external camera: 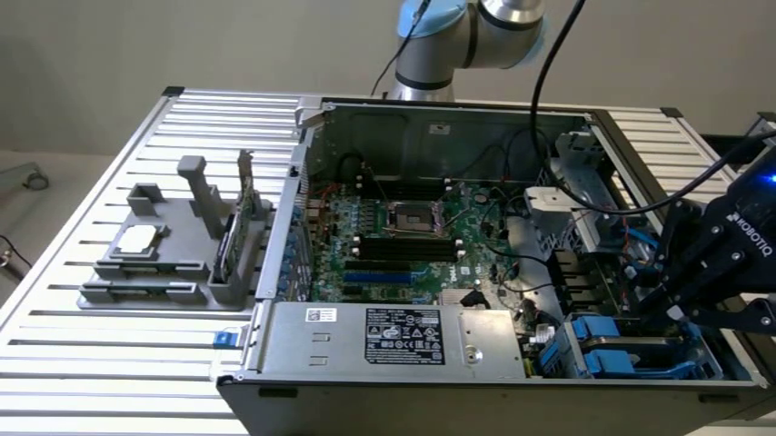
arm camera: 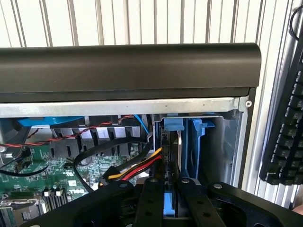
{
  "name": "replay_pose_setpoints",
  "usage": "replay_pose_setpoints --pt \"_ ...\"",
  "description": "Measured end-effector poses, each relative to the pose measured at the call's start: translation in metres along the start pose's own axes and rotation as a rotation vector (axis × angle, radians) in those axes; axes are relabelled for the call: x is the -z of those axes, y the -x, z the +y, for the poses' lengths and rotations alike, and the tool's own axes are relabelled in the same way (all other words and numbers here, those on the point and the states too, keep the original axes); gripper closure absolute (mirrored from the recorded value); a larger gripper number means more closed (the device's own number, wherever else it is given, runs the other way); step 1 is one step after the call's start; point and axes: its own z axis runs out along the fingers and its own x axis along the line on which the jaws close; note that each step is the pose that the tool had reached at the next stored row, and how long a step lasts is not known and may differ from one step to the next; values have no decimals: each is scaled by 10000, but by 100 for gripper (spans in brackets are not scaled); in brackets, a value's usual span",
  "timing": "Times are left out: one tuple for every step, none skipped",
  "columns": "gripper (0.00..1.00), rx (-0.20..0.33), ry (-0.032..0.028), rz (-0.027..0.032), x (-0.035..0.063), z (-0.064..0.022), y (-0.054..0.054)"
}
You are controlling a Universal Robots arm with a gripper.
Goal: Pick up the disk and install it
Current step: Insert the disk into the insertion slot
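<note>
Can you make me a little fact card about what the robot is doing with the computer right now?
place: slatted metal table
computer: open computer case, green motherboard showing
gripper: black gripper, above the drive bay at the case's corner on the exterior view's right
holding: thin dark part, between the fingers
finger position: reaching down beside the blue carriers in the bay
also nearby: grey parts stand, black keyboard
</note>
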Motion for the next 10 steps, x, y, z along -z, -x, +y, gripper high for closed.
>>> replay_pose_setpoints --pt "84 -15 -3 2 1 2 0" --pt "84 -27 -5 6 0 4 0" --pt "84 -36 -7 7 1 4 0" --pt "84 -44 -9 10 1 5 0" --pt "84 -50 -11 11 1 5 0" --pt "84 -57 -15 11 1 6 1" --pt "84 -65 -21 12 1 6 2" --pt "84 -73 -31 15 1 7 3" --pt "84 -82 -40 15 1 8 5" --pt "84 -90 -52 17 2 9 6"
